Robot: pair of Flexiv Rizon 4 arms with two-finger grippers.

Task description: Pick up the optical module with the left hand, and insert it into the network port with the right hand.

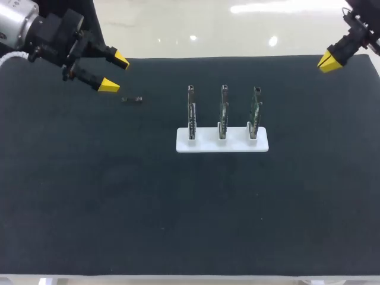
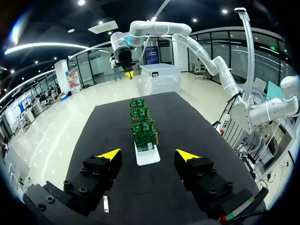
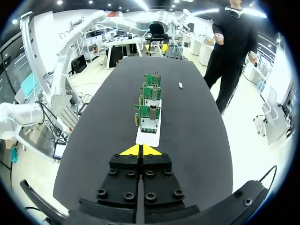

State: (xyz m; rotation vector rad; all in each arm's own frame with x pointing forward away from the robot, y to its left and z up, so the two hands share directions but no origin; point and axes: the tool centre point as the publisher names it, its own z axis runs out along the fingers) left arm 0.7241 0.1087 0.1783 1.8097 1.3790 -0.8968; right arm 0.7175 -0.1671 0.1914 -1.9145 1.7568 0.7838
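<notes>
Treat the task as not yet started: no step is complete. The optical module [image 1: 132, 99] lies flat on the table [image 1: 89, 196], to the left of the white rack [image 1: 222, 141] and apart from it. The left end effector [image 1: 114, 72] hangs near the module, on its side away from the rack, with fingers spread wide and empty. The right end effector [image 1: 326, 61] hangs well to the right of the rack, its yellow tips pressed together on nothing. The rack holds three upright circuit boards [image 1: 222, 110], and you cannot single out the network port on them. By this judgement, the grasp, the hand-over and the insertion are all left to do.
</notes>
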